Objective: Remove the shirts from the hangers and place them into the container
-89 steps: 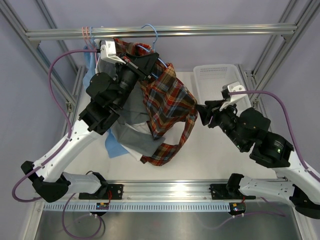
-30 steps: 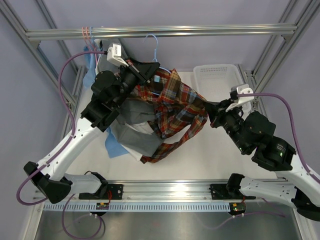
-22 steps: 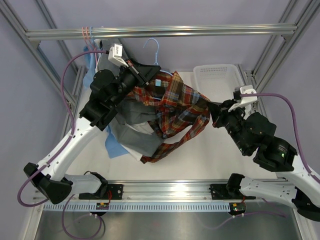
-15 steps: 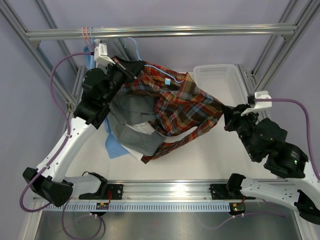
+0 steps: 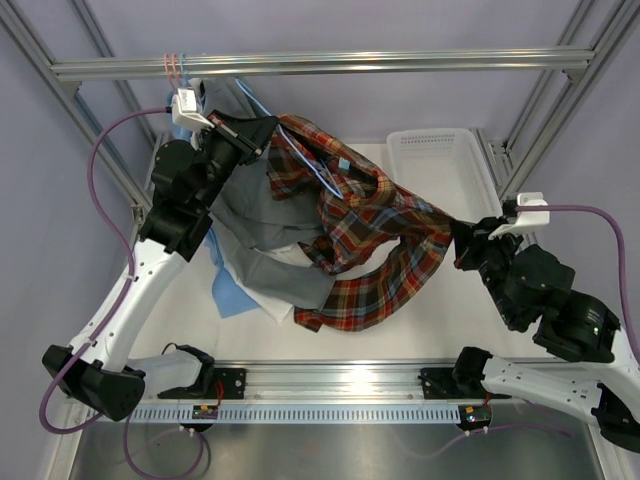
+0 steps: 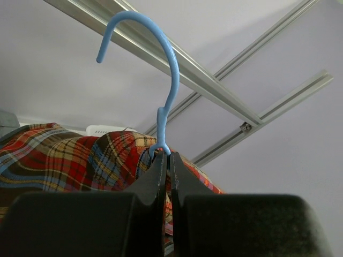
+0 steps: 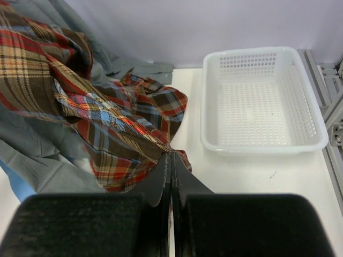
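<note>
Over the smooth table (image 5: pixel 445 335), soft plaid shirt (image 5: pixel 372 228) sags.

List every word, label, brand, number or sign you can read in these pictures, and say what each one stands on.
No text can be read in any view.
The light blue patch at the collar of the plaid shirt, perhaps a neck tag: too small to read.
The blue hanger and the white basket: no marking shows.
</note>
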